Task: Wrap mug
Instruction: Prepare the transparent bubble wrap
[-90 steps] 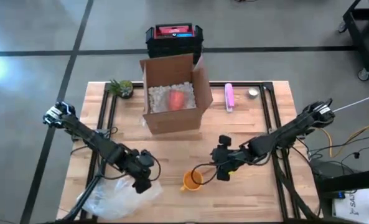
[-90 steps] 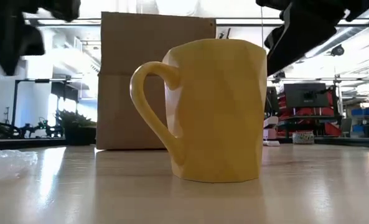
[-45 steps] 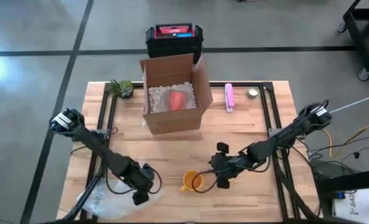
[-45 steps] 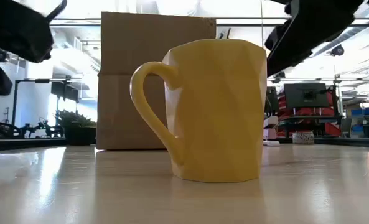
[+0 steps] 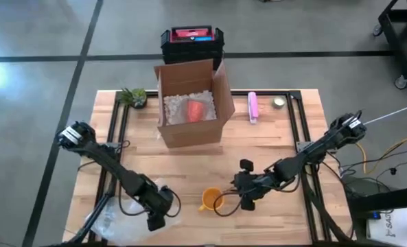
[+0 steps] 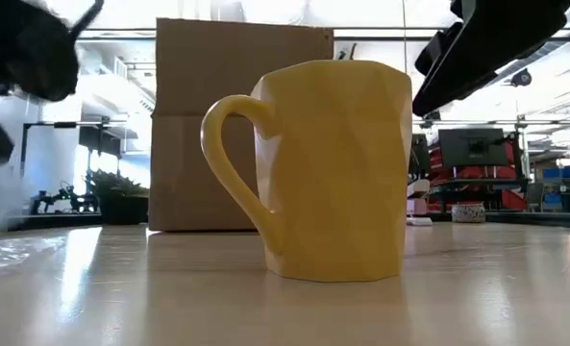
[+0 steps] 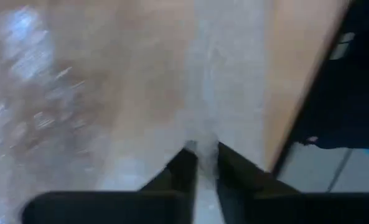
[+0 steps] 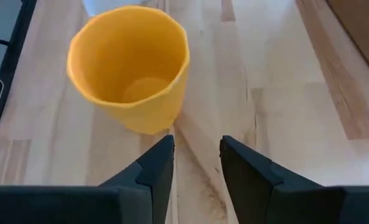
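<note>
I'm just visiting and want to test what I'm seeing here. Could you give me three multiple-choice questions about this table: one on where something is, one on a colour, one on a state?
1. Where is the cardboard box?
A. table's far side
B. near edge
C. on the floor

2. What colour is the mug?
A. blue
B. yellow
C. white

3. How does the mug stand?
A. tipped over
B. upside down
C. upright, empty

Answers:
1 A: the high view shows it beyond the mug, near the small plant.
2 B: yellow in every view.
3 C: the right gripper, open just beside it, looks into its bare inside.
</note>
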You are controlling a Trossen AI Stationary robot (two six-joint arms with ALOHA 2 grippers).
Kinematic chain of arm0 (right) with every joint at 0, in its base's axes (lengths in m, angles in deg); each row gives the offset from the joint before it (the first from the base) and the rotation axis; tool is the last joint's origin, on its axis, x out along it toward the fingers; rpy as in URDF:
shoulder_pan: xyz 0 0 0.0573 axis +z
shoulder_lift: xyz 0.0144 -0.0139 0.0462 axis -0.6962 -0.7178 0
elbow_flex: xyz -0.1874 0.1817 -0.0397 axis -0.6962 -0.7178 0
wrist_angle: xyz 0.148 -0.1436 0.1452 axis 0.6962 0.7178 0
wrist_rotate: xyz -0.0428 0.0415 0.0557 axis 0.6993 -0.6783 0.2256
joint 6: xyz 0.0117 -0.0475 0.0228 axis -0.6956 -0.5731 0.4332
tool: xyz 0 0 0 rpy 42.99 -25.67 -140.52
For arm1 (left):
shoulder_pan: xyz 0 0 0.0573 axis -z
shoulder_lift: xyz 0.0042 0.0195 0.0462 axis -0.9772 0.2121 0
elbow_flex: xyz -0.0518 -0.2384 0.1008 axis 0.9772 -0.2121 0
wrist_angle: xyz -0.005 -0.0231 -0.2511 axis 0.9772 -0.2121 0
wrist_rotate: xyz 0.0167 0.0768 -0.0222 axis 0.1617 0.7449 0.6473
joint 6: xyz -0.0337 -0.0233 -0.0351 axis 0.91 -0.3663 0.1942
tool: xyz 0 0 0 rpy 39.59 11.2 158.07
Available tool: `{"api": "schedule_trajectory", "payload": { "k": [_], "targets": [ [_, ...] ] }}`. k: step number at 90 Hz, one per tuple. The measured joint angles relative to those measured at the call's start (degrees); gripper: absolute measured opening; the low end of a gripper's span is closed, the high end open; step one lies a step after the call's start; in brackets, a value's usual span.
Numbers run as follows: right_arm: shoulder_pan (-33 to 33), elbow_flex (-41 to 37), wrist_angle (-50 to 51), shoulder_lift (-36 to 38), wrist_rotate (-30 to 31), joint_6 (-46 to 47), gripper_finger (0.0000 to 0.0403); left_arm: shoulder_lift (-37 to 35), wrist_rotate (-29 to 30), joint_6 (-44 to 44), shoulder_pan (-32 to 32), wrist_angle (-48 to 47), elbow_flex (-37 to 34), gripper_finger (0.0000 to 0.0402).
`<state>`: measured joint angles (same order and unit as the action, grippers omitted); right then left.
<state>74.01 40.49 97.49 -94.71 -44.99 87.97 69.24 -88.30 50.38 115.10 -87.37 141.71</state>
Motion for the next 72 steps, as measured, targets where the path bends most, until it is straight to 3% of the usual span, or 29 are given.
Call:
{"api": "schedule_trajectory", "payload": {
  "k": [13, 24, 46, 62, 72],
  "targets": [
    [0.00, 0.00, -0.29, 0.02, 0.67, -0.55, 0.0100, -1.59, 1.77, -1.72, -0.71, -3.09, 3.51, 0.0004],
    [0.00, 0.00, -0.32, 1.04, 0.72, -1.05, 0.0089, -3.76, 7.01, -3.64, -1.14, -12.75, 8.65, 0.0003],
    [-0.55, 0.00, -1.28, 5.13, 1.16, -5.96, 0.0066, -8.84, 29.76, -3.95, -1.66, -35.06, 21.69, 0.0001],
    [-1.37, 0.04, -4.94, 7.61, 1.35, -10.51, 0.0048, -11.63, 45.81, -6.19, -2.63, -34.56, 27.11, 0.0000],
    [-1.54, 0.07, -7.64, 7.60, 1.29, -13.09, 0.0041, -12.36, 49.78, -9.40, -3.82, -32.61, 27.94, 0.0000]
  ]
}}
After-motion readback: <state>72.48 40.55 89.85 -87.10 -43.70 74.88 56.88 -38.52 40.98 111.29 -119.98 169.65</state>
